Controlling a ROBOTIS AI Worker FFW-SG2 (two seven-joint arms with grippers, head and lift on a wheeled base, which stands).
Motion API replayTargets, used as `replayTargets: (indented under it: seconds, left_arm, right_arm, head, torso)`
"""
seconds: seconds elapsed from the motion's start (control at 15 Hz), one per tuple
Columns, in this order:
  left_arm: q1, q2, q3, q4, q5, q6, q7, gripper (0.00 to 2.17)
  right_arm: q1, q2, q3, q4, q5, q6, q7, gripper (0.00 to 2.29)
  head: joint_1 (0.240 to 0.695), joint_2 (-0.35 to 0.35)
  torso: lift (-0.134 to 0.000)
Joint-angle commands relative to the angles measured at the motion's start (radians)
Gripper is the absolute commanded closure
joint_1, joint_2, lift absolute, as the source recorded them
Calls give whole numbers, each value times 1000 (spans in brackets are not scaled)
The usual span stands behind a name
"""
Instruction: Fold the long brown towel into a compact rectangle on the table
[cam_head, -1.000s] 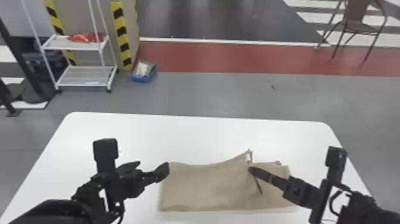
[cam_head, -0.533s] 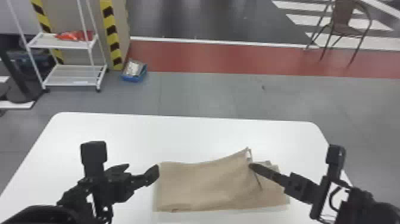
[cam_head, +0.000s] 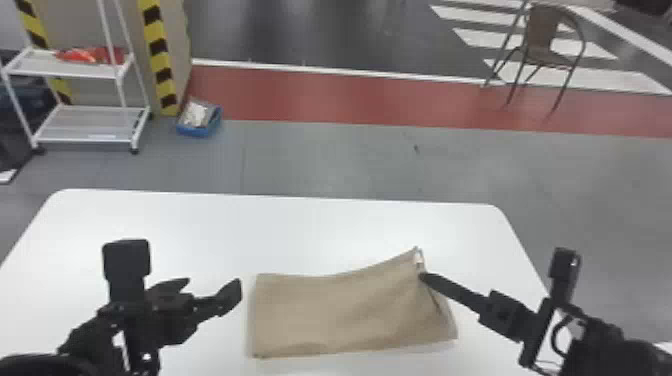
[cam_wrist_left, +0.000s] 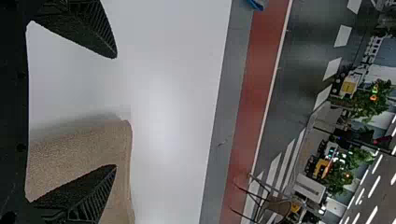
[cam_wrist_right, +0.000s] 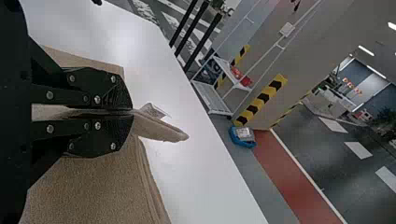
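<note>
Right end effector (cam_wrist_right: 132, 112) pinches the brown towel (cam_head: 340, 315) at right, probably to square its fold; left end effector (cam_wrist_left: 116, 111) gapes.

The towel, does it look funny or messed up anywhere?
A little: the towel has its far right corner poking up, while the rest lies mostly flat. The right gripper is pinching it near there. I see no rip or spill.
</note>
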Motion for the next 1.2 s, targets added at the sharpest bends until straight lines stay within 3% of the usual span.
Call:
replayTargets:
  seconds: [0.0,0.4,0.6,0.8,1.13]
  left_arm:
    - [2,0,0,1,-4,0,0,39]
    - [4,-5,-3,2,-16,18,5,39]
    - [5,-5,-6,4,-19,18,5,39]
    - [7,-5,-5,7,-19,18,5,39]
    - [7,-5,-5,10,-19,18,3,39]
  right_arm:
    - [-25,-19,-5,52,13,-20,14,1058]
    - [-48,-25,-33,145,71,-84,66,1058]
    - [-71,-51,-33,269,127,-167,72,1058]
    - [-102,-54,-31,377,206,-271,74,1058]
    - [-131,-51,-7,415,229,-287,58,1058]
  head:
    - [695,-196]
    - [695,-221]
    - [695,-241]
    - [695,-270]
    - [695,-282]
  torso:
    - [0]
    - [0]
    - [0]
    - [0]
    - [0]
